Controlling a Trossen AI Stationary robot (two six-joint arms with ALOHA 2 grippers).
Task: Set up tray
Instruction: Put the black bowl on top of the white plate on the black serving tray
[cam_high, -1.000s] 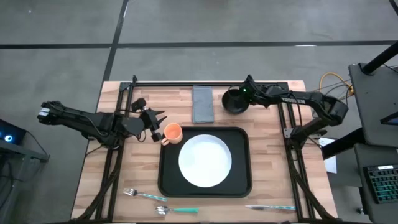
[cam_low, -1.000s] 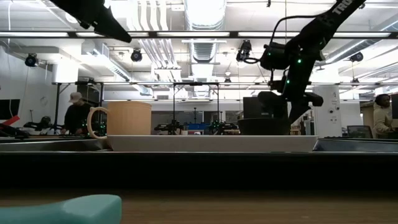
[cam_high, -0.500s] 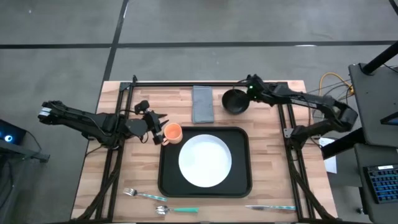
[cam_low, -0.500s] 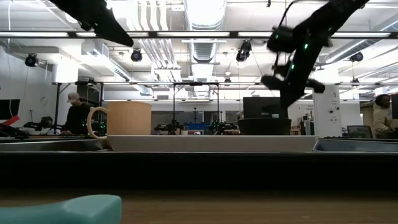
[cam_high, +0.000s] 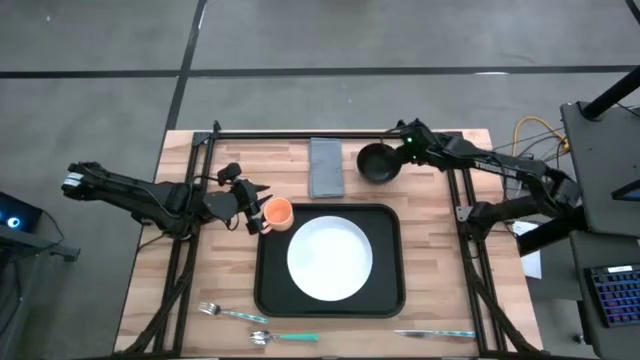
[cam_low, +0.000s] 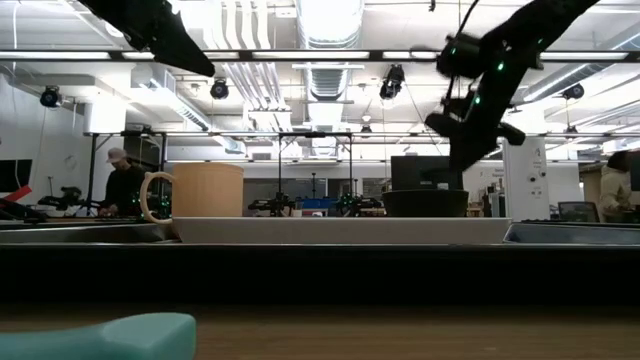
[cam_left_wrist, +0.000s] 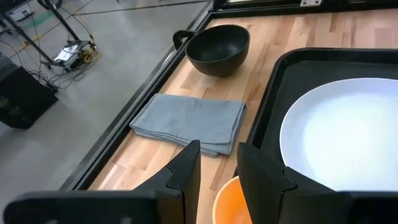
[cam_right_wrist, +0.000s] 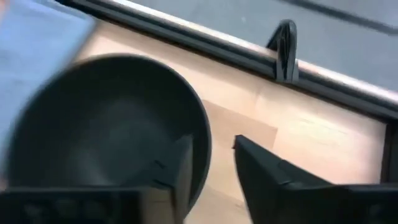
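The wooden table (cam_high: 200, 300) carried everything. Largest on it was the black tray (cam_high: 385, 300), lying at the middle toward the near edge, its low rim showing as a dark band across the low view. A round white plate (cam_high: 330, 258) lay inside the tray, filling most of it. Behind the tray, near the far edge, a grey folded napkin (cam_high: 325, 166) lay flat, and just to its right stood a black bowl (cam_high: 376, 163). An orange mug (cam_high: 277, 212) stood in the tray's far left corner. Along the near edge lay a fork (cam_high: 212, 310), a spoon (cam_high: 270, 338) with a teal handle, and a knife (cam_high: 435, 333).

The left gripper (cam_high: 255, 205) reached in from the left side and sat just beside the mug; in its wrist view its fingers (cam_left_wrist: 186, 177) stood a little apart, with the mug's rim below the gap, and whether they gripped the mug could not be told. The right gripper (cam_high: 405, 150) hung at the bowl's right rim; its fingers (cam_right_wrist: 255, 165) stood apart, one over the bowl's inside and one outside the rim, not clamped on it
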